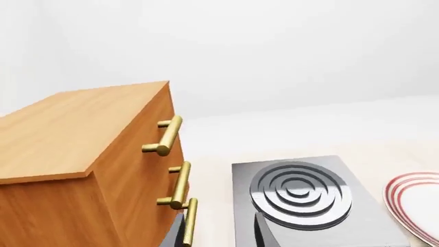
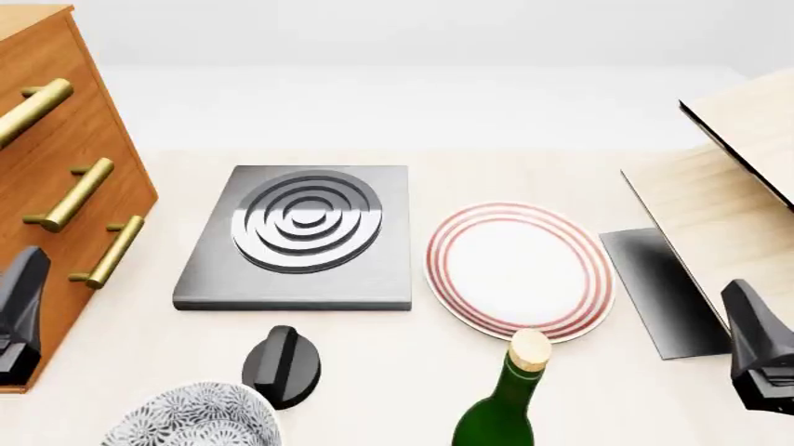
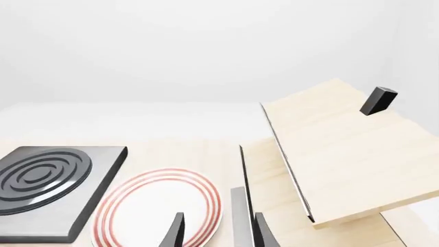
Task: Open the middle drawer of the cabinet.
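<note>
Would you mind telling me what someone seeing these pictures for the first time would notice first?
The eye goes first to the orange-brown cabinet at the table's left edge, its three brass handles stacked and all drawers shut, the middle drawer included. Centre stage sits a grey hob plate with concentric rings, with a red-rimmed white plate to its right. A pale wooden box with a raised lid fills the right side.
</note>
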Robot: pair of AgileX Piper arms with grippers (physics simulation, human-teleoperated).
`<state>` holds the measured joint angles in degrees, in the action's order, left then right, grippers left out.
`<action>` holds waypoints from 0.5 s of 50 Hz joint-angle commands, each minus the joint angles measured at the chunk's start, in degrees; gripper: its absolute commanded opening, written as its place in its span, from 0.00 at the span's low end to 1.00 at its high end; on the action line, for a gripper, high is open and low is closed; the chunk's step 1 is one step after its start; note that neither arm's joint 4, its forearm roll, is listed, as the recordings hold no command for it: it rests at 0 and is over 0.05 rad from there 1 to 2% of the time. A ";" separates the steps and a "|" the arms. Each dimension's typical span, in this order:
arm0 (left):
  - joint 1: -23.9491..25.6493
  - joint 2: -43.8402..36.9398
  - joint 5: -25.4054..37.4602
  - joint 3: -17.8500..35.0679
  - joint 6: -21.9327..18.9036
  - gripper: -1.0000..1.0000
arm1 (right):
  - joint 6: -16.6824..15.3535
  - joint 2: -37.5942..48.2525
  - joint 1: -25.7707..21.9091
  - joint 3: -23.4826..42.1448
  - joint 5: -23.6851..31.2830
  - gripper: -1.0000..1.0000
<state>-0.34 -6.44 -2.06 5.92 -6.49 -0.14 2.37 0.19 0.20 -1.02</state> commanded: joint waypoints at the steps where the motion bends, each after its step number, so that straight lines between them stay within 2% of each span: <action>1: 0.71 -6.24 -3.44 1.90 -3.39 1.00 | 0.09 -0.51 -0.05 -0.02 0.23 1.00; 5: 0.82 -11.89 -6.41 2.27 -7.40 1.00 | 0.08 -0.53 -0.05 -0.01 0.25 1.00; 10: 0.23 -14.00 -8.12 2.83 -12.24 1.00 | 0.10 -0.53 -0.04 -0.01 0.25 1.00; 16: -0.46 -11.95 -6.57 3.66 -16.98 1.00 | 0.10 -0.53 -0.04 -0.01 0.25 1.00; 17: -0.06 -11.36 -6.09 3.92 -18.79 1.00 | 0.08 -0.52 -0.05 -0.01 0.25 1.00; 20: 0.35 -10.97 -5.79 4.29 -20.09 1.00 | 0.10 -0.54 -0.04 -0.01 0.26 1.00; 25: 1.56 -11.21 -6.84 4.32 -25.20 1.00 | 0.08 -0.52 -0.05 -0.01 0.25 1.00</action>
<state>-0.20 -17.22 -7.98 9.59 -23.90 -0.13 2.35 0.19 0.20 -0.99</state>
